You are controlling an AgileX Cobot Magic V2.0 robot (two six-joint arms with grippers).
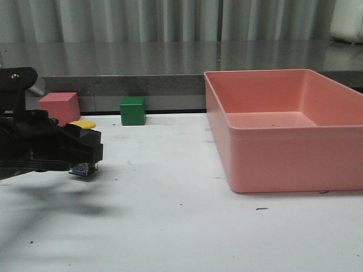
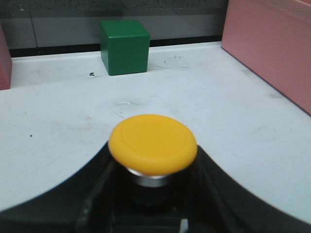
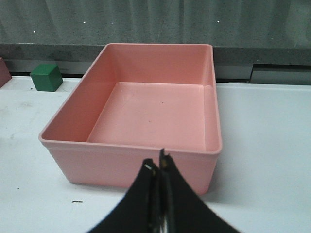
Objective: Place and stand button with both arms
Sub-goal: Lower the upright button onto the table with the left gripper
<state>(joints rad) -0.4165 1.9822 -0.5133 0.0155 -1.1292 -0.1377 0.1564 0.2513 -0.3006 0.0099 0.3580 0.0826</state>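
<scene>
The left black claw tool (image 1: 85, 152) pinches the little push-button with the round yellow cap (image 2: 152, 143), holding it just above the white desk (image 1: 170, 226). The right black tool (image 3: 159, 167) is pressed together, holding nothing. Lower slowly, base flat, then let go gently.

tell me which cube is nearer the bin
The green cube. It sits between the pink cube and the bin; the pink one is farther left, behind the left gripper.

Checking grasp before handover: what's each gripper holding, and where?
Left gripper holds the button by its black body, under the cap. Right gripper is shut, holding nothing.
</scene>
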